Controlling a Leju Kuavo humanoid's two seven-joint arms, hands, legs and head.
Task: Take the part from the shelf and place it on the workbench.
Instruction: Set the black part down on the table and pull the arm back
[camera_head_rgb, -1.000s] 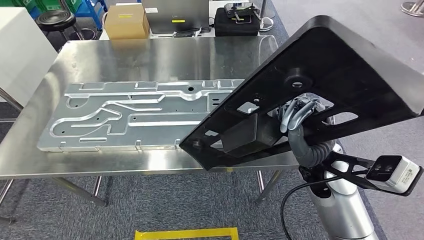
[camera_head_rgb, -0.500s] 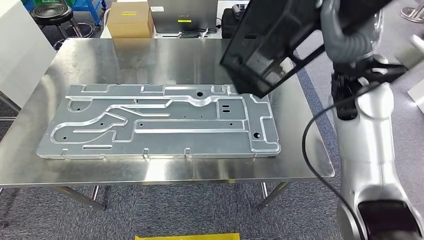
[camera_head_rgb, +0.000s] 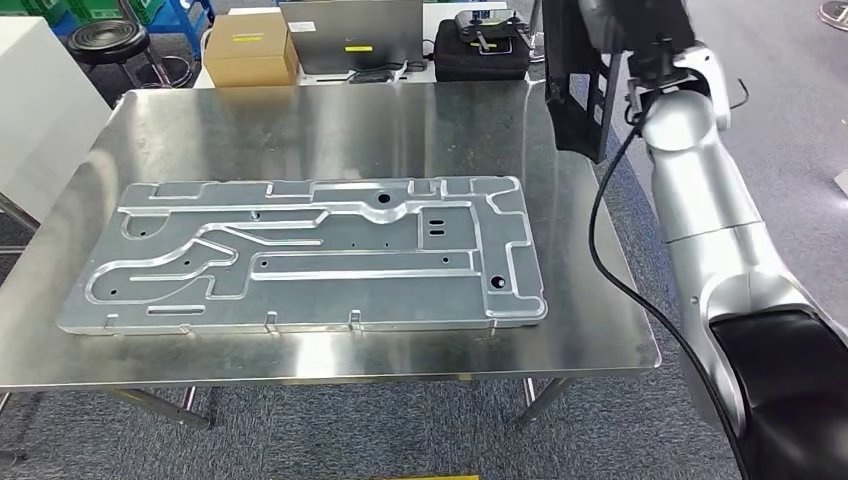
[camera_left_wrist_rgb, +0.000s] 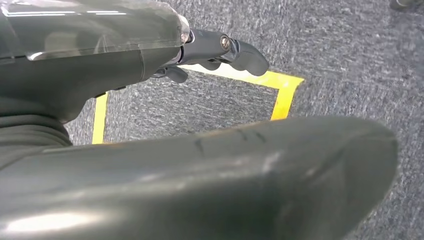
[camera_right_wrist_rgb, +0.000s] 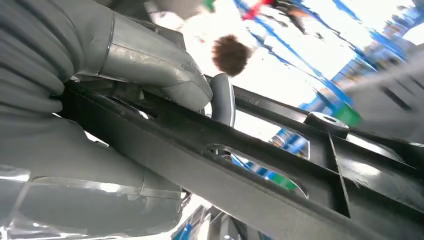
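Note:
The black plastic part (camera_head_rgb: 575, 75), a ribbed flat panel with holes, hangs on edge above the far right corner of the steel workbench (camera_head_rgb: 330, 125). My raised right arm (camera_head_rgb: 700, 200) carries it. In the right wrist view my right hand (camera_right_wrist_rgb: 150, 70) grips a rib of the part (camera_right_wrist_rgb: 280, 165), thumb on one side and a finger through an opening. My left hand (camera_left_wrist_rgb: 215, 47) hangs low over the carpet floor and holds nothing, its fingers loosely apart.
A large machined aluminium plate (camera_head_rgb: 300, 255) lies on the workbench; bare steel lies behind it and along the right side. Beyond the table stand a cardboard box (camera_head_rgb: 248, 45), a grey case (camera_head_rgb: 350, 30) and a black case (camera_head_rgb: 480, 45). Yellow floor tape (camera_left_wrist_rgb: 280, 82) lies below.
My right arm has swung the black part up and away, from above the right side of the table to high over its far right corner, turning it on edge. The view has shifted slightly.

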